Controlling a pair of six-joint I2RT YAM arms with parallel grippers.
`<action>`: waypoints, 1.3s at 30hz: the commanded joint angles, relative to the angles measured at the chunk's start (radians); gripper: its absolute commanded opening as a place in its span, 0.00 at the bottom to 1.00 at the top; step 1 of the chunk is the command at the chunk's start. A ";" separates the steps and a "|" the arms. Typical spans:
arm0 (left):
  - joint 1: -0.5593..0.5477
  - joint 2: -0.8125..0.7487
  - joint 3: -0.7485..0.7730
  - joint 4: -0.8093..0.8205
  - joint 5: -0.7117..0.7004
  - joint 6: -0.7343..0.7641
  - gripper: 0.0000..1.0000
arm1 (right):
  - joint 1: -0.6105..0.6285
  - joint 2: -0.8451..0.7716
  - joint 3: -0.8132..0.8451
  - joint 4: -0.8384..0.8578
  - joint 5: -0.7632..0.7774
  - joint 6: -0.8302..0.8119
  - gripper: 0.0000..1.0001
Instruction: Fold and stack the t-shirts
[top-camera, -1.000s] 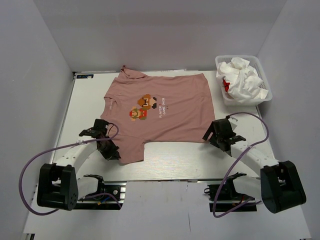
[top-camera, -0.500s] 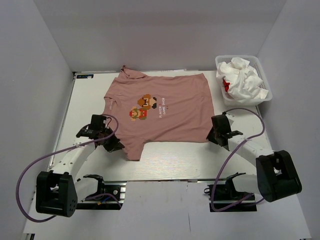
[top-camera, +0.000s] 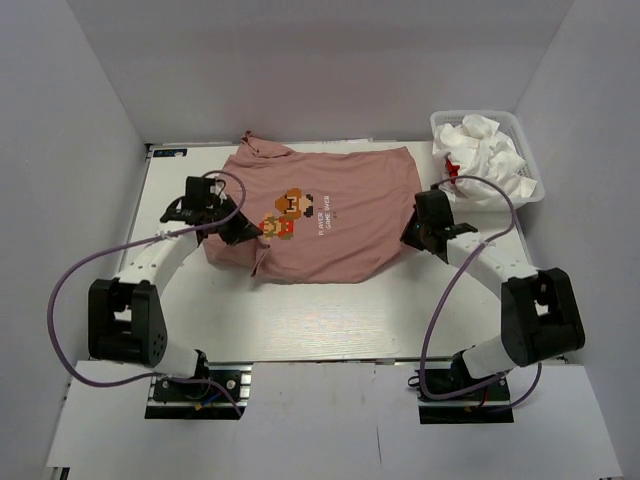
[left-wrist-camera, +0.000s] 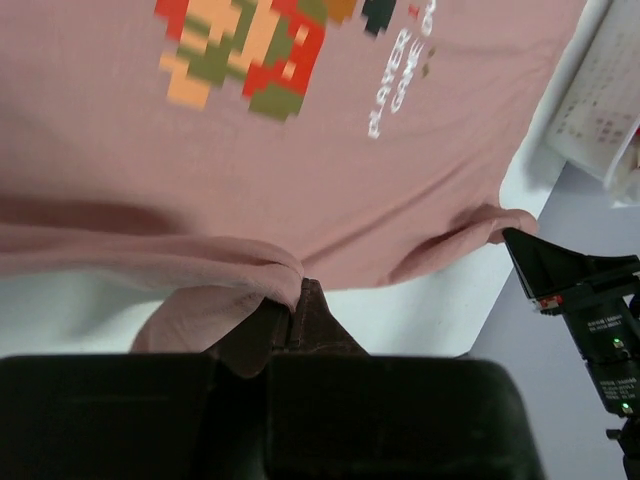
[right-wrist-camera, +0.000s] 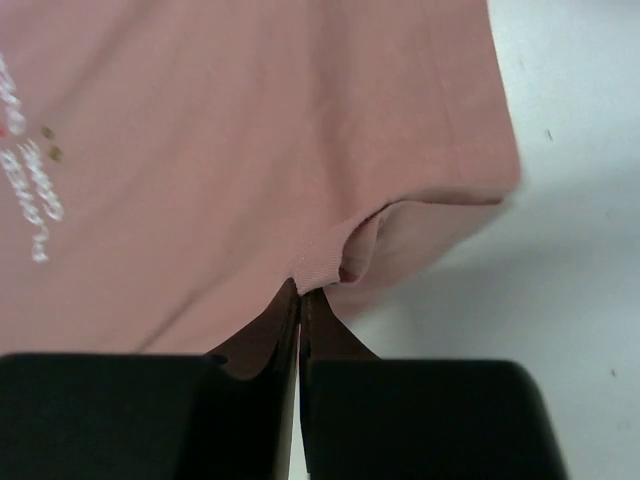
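A dusty-pink t-shirt (top-camera: 335, 215) with a pixel-character print lies mid-table, its near edge lifted and drawn inward. My left gripper (top-camera: 248, 232) is shut on the shirt's near-left hem, which bunches at the fingertips in the left wrist view (left-wrist-camera: 292, 300) below the print (left-wrist-camera: 250, 60). On the opposite side, my right gripper (top-camera: 410, 232) is shut on the near-right hem. The right wrist view has a small fold of pink cloth (right-wrist-camera: 335, 255) pinched at the right gripper (right-wrist-camera: 301, 292). Crumpled white t-shirts (top-camera: 490, 160), one with a red patch (top-camera: 452, 170), fill the basket.
The white lattice basket (top-camera: 532, 192) stands at the back right corner of the white table (top-camera: 330, 320). Grey walls close in the left, back and right sides. My right arm (left-wrist-camera: 585, 300) shows at the right of the left wrist view.
The right gripper closed on the near-right hem. Both grippers then carried the shirt's near edge away from the arm bases toward the print, so the shirt now covers less of the table.
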 joint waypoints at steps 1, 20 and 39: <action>0.016 0.044 0.105 0.032 0.007 0.010 0.00 | -0.011 0.047 0.122 -0.024 -0.001 -0.010 0.00; 0.103 0.401 0.510 -0.023 -0.165 0.000 0.00 | -0.113 0.325 0.531 -0.124 0.091 -0.049 0.00; 0.184 0.728 0.799 0.093 -0.075 -0.001 1.00 | -0.158 0.576 0.785 -0.130 -0.012 -0.164 0.26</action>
